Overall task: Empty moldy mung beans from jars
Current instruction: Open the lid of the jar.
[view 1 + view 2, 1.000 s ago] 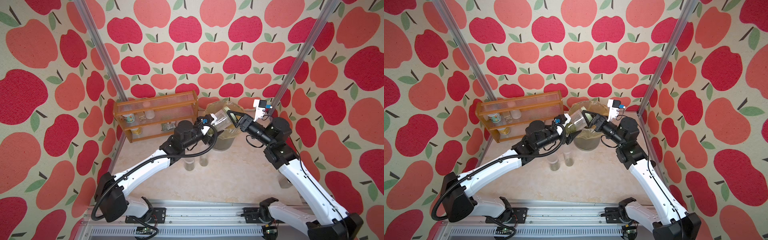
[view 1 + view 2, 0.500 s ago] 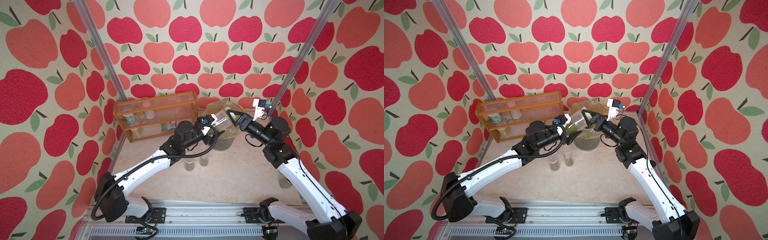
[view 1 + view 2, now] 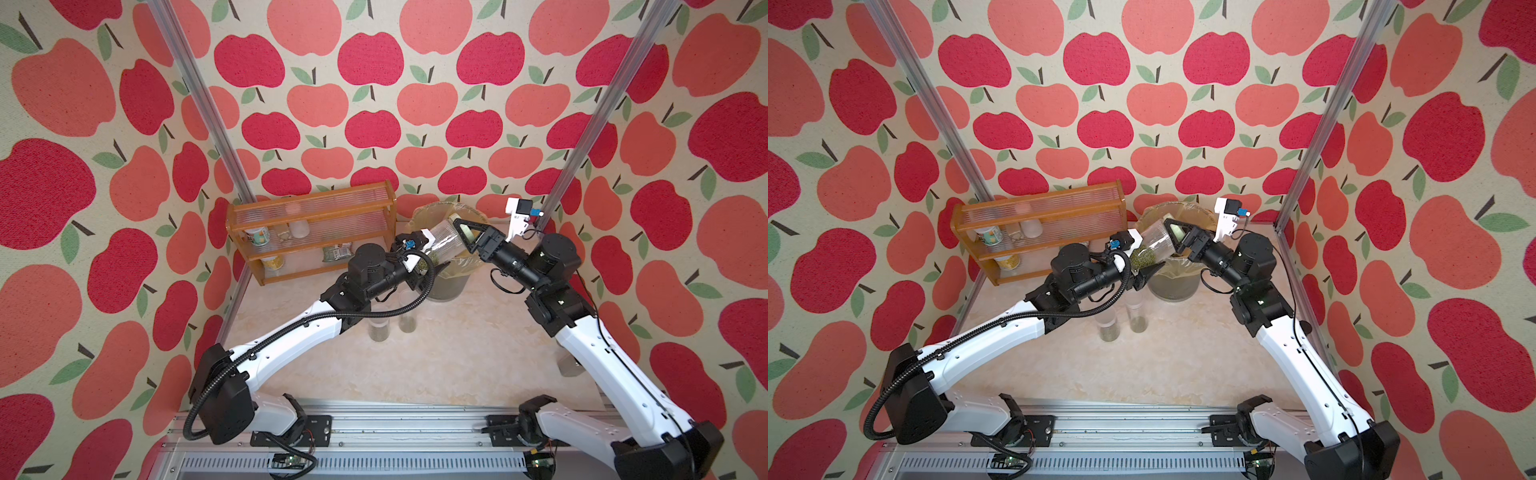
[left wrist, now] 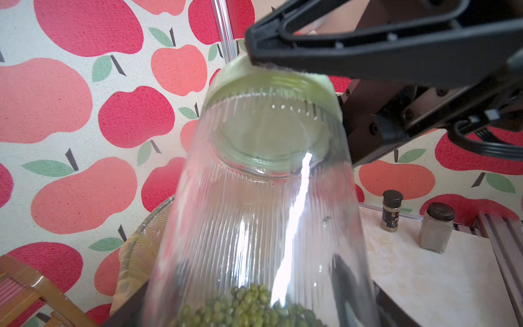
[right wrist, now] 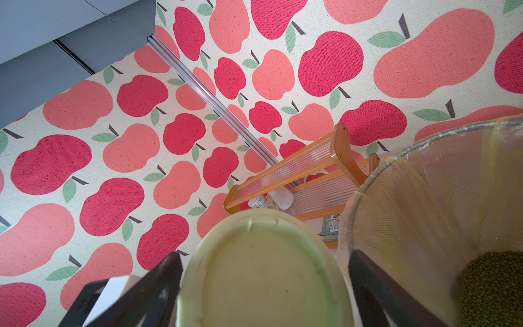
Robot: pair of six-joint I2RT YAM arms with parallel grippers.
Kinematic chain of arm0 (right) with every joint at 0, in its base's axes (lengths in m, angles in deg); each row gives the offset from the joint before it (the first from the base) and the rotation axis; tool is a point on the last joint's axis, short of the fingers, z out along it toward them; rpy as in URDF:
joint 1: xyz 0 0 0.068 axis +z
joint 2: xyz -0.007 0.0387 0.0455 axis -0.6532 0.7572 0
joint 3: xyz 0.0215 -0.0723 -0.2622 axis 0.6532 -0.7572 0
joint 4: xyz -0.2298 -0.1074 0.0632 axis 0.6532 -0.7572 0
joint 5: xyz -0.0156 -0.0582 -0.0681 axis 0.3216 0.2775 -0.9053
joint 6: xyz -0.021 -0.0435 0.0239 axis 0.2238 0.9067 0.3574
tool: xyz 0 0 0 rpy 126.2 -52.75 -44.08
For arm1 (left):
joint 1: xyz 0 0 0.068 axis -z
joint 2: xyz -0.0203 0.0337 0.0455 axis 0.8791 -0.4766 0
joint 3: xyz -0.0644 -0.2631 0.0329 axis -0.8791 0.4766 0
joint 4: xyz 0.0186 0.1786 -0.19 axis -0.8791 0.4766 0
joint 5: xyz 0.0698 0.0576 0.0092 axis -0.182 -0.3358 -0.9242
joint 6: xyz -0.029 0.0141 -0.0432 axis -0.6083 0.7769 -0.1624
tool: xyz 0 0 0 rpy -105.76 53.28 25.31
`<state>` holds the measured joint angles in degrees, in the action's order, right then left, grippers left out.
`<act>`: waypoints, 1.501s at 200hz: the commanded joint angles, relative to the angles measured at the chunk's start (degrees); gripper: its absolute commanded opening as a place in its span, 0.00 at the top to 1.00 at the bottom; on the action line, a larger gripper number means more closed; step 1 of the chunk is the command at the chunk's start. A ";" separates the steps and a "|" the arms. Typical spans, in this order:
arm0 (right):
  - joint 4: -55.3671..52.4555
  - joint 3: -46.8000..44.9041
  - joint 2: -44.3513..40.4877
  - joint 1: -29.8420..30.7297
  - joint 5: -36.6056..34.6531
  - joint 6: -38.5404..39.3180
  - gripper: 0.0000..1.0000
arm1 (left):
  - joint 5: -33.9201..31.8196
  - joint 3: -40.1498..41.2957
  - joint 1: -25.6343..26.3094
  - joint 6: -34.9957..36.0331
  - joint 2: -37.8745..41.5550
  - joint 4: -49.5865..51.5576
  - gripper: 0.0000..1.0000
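Mung beans [image 4: 249,307] lie heaped at the base end of the ribbed jar [image 3: 1156,241]. My left gripper [image 3: 1139,261] has closed on that base and holds the jar tilted, neck toward the far bin [image 3: 1171,286]. The pale green lid [image 5: 263,277] is on. My right gripper [image 3: 461,235] stands wide astride it — one finger [image 4: 353,53] against the rim, a sliver of gap on the other side. More beans lie in the bin's yellow liner. A second jar [image 3: 379,330] and a third jar [image 3: 408,322] stand upright side by side on the table [image 3: 457,365], just near of the bin.
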<state>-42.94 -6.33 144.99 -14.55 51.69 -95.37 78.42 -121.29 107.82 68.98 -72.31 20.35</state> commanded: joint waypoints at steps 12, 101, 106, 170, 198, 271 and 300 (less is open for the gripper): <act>0.84 -0.17 0.34 -0.02 0.72 -0.42 0.04 | 1.69 -1.07 0.03 -1.10 2.23 -7.07 0.70; 6.12 -1.72 0.50 -0.05 2.13 -1.79 0.16 | 1.06 -1.25 -0.03 -2.14 1.67 -7.06 0.70; 6.62 -1.83 0.57 -0.18 2.52 -1.89 0.17 | 0.80 -1.59 -0.13 -3.04 1.45 -6.93 0.71; 14.77 -4.28 1.37 -0.58 5.35 -4.53 0.23 | 2.61 -4.58 -2.52 -11.91 0.20 -6.70 0.72; 17.79 -5.40 0.96 -0.58 5.35 -4.04 0.23 | 3.37 -3.91 -3.89 -15.85 0.55 -8.42 0.72; 21.02 -7.25 -0.71 -0.59 5.29 0.07 0.24 | 13.01 -2.39 -8.19 -22.35 0.39 -13.42 0.73; 22.84 -8.57 -1.16 -0.61 6.52 1.34 0.24 | 15.72 -3.76 -8.63 -21.67 0.33 -11.33 0.73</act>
<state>-23.84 -13.39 146.06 -14.92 55.30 -95.74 94.83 -121.62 102.02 51.45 -72.95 18.05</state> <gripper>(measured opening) 0.833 0.828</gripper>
